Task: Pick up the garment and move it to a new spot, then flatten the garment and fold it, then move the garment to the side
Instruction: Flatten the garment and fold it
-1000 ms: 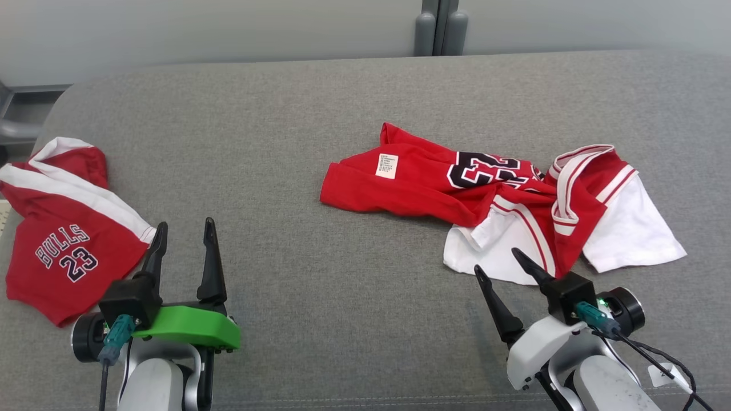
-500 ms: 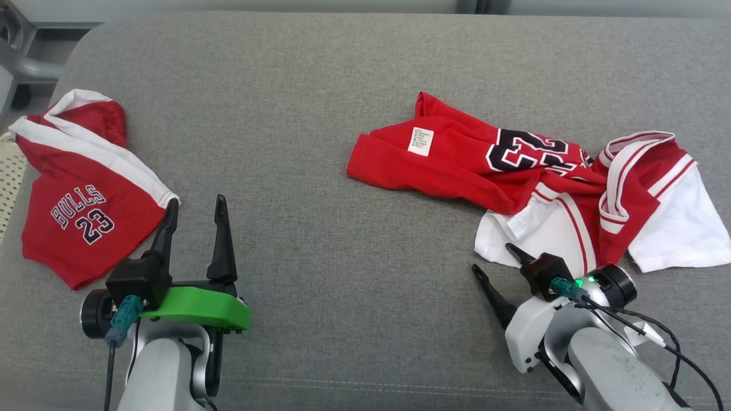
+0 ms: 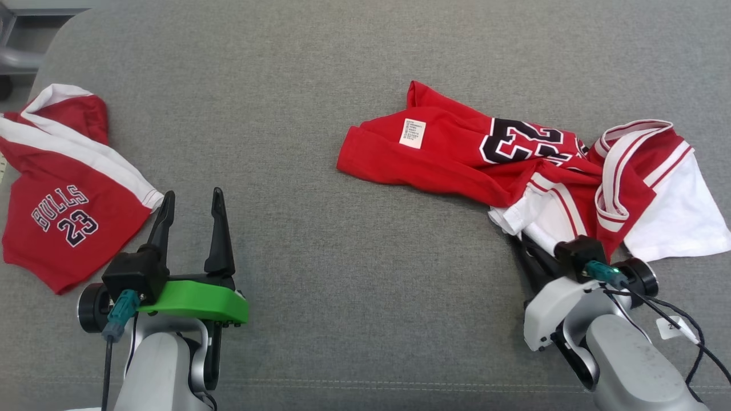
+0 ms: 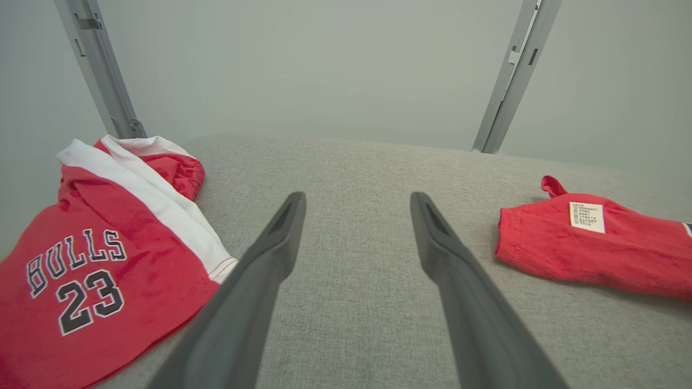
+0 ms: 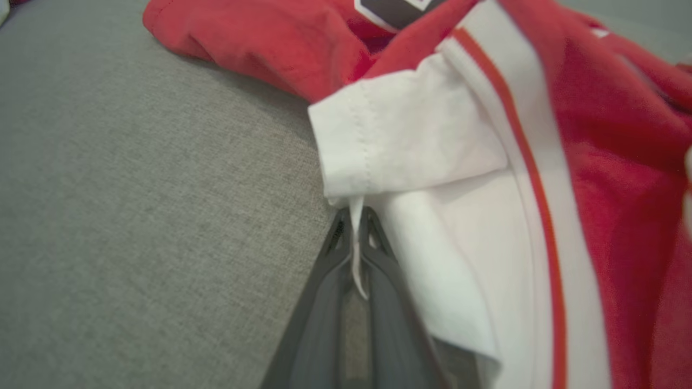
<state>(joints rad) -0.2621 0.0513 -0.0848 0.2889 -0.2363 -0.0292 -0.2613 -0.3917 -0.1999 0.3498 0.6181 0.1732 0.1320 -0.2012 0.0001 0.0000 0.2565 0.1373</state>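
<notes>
Garment: red-and-white jersey (image 3: 457, 165), crumpled on the right half of the grey cushion (image 3: 342, 285), number panel twisted, white care label (image 3: 413, 133) facing up.
Risk 1: the hold appears to take only a thin strip of the white hem (image 5: 354, 254). On lifting, the strip may slip out of the fingers.
Risk 2: the jersey is bunched over itself. A pull from one corner would probably drag it in a knot and leave more to flatten.
Garment to gripper: the near white corner lies directly over the fingertips of the right gripper (image 3: 524, 242). The rest spreads away from it and to its right.
Right gripper: clenched on the hem edge, fabric pinched between the fingers.
Left gripper (image 3: 191, 197): released, fingers spread, holding nothing, well apart from the jersey.
Shorts (image 3: 63, 200): red pair at the cushion's left edge, just beside the left gripper, not touched.
</notes>
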